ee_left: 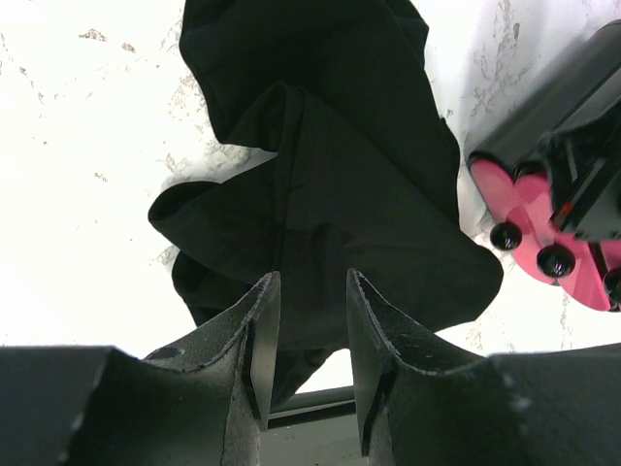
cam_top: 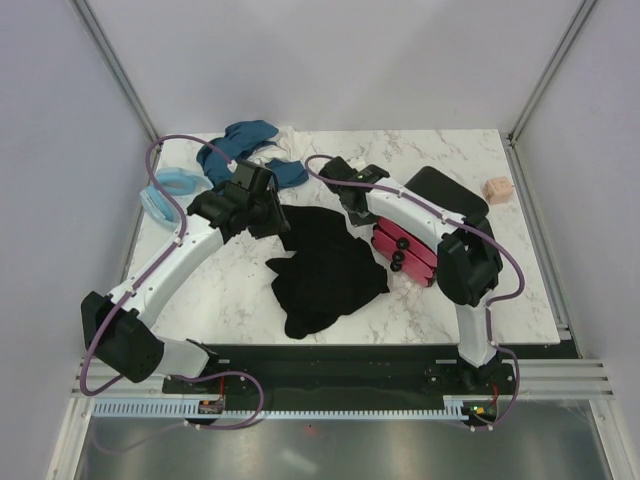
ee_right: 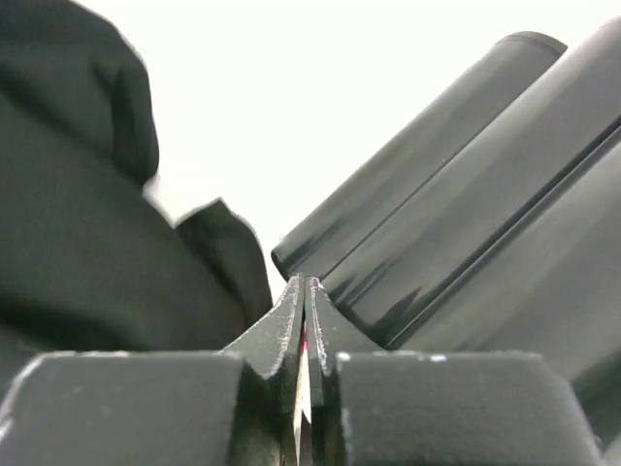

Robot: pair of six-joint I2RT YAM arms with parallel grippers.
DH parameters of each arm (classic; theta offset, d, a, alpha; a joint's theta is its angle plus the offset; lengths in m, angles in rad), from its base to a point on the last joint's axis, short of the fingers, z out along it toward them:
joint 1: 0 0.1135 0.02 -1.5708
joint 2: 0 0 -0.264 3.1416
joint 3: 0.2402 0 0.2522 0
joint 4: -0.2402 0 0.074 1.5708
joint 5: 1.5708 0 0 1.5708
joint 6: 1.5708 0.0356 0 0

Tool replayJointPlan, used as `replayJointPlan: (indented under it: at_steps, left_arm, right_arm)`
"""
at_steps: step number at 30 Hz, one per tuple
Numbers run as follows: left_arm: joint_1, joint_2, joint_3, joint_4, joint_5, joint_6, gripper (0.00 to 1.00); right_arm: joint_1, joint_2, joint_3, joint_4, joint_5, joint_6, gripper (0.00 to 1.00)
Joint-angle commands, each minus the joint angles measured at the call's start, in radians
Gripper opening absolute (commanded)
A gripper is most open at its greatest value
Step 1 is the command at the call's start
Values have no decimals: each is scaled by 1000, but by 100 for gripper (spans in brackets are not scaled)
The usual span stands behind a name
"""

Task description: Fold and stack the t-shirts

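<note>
The black t-shirt (cam_top: 325,270) lies crumpled mid-table, its near hem close to the front edge. There is bare table (cam_top: 225,290) on its left, and teal-blue t-shirts (cam_top: 240,150) are heaped at the back-left corner. The wrist views show the claws: the left gripper (ee_left: 310,277) has its jaws partway apart over the black cloth, contact indeterminable, and the right gripper (ee_right: 304,283) is pinched closed beside black cloth. A pink object (cam_top: 405,250) under the right arm hems in the shirt's right side, and a beige block (cam_top: 497,188) sits well apart at back right.

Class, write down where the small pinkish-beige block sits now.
In the top view, the pinkish-beige block sits at the far right of the table, near its right edge, just right of a flat black item.
</note>
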Motion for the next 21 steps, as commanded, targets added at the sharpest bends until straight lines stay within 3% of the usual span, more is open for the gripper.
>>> replayJointPlan:
  at_steps: [1, 2, 7, 13, 17, 21]
  left_arm:
    - [12, -26, -1, 6, -26, -31, 41]
    - [14, -27, -1, 6, -29, -31, 41]
    - [23, -26, -6, 1, -24, -30, 41]
    - [29, -20, -7, 1, -11, -33, 41]
    - [31, -17, -1, 1, 2, -36, 41]
    - [31, -24, -7, -3, 20, -40, 41]
  right_arm:
    - [-31, -45, 68, 73, 57, -38, 13]
    - [-36, -56, 69, 87, 57, -49, 18]
    - [-131, 22, 189, 53, 8, -101, 20]
    - [-151, 17, 344, 56, -49, -120, 27]
    - [-191, 13, 482, 102, -71, -147, 63]
    - [-290, 124, 577, 113, -132, -196, 66]
